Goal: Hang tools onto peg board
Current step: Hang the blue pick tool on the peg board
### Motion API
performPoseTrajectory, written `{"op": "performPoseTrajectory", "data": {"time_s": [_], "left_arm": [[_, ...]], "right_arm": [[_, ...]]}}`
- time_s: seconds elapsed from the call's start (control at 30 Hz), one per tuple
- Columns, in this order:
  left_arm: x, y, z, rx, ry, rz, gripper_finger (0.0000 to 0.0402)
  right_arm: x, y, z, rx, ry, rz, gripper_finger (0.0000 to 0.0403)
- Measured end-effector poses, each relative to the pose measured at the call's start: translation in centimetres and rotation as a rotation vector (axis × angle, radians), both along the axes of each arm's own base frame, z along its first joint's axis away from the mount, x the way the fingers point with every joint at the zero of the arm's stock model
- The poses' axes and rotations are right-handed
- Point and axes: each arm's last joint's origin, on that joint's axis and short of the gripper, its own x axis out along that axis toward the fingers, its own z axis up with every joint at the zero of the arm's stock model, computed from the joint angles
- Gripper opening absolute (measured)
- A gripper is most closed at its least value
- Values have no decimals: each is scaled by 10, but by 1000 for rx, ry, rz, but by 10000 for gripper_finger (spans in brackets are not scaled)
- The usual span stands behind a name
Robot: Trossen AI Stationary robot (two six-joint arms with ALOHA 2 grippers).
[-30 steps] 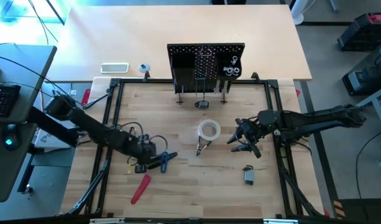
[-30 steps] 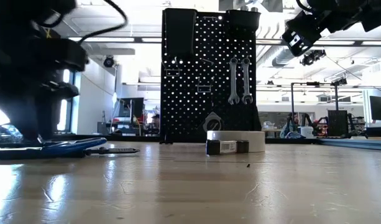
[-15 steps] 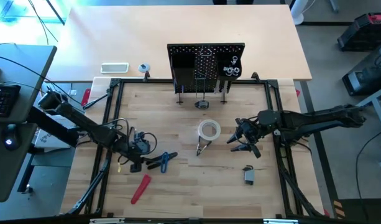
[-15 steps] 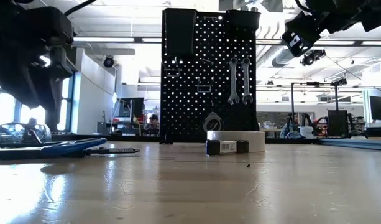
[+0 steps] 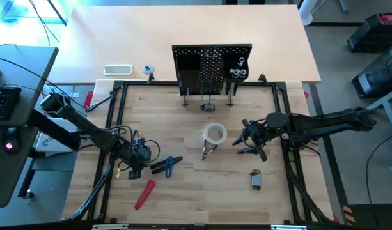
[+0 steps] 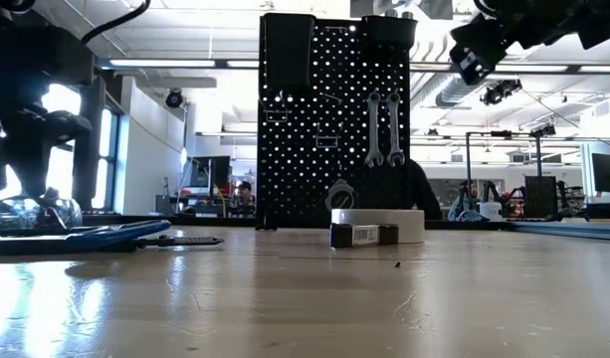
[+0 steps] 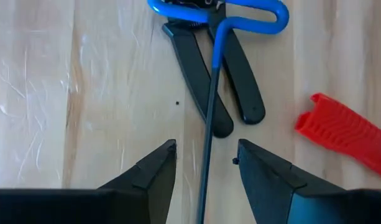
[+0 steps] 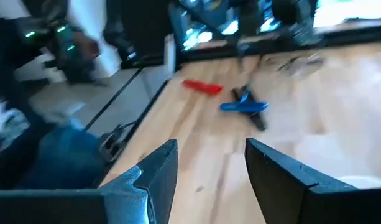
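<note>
A blue-handled hex key lies on black-handled pliers (image 5: 167,165) on the table. My left gripper (image 5: 135,157) hovers open just left of them. In the left wrist view a thin dark shaft (image 7: 206,155) from the hex key runs between my left gripper's (image 7: 206,146) spread fingers, which touch nothing. A red-handled tool (image 5: 144,193) lies nearer the front. My right gripper (image 5: 248,142) hangs open and empty above the table, right of the white tape roll (image 5: 215,134). The peg board (image 5: 211,67) stands upright at the far edge, with two silver wrenches (image 6: 383,127) hanging on it.
A small tool (image 5: 208,152) lies just in front of the tape roll. The small tape measure (image 5: 255,180) sits at the front right. A black frame (image 5: 112,128) borders the wooden work surface. The pliers, hex key and tape roll lie between the two grippers.
My left gripper has drawn back from over the pliers toward the table's left edge and risen a little. The pliers stay lying where they were.
</note>
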Motion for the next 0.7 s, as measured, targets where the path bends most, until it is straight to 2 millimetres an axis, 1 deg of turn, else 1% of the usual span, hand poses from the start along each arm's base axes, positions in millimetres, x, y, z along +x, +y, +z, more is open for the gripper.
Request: {"op": "performPoseTrajectory", "data": {"time_s": [0.13, 0.33, 0.57, 0.7], "left_arm": [[1, 1, -3, -9, 40, -14, 163], [4, 0, -10, 13, 76, -16, 163], [13, -2, -24, 1, 140, -42, 163], [19, 3, -34, 34, 183, -31, 163]], "right_arm": [[2, -2, 4, -20, -50, -61, 183], [2, -2, 6, -19, -65, -64, 183], [3, -2, 6, -28, -74, -71, 183], [3, -2, 6, -28, -74, -71, 183]]}}
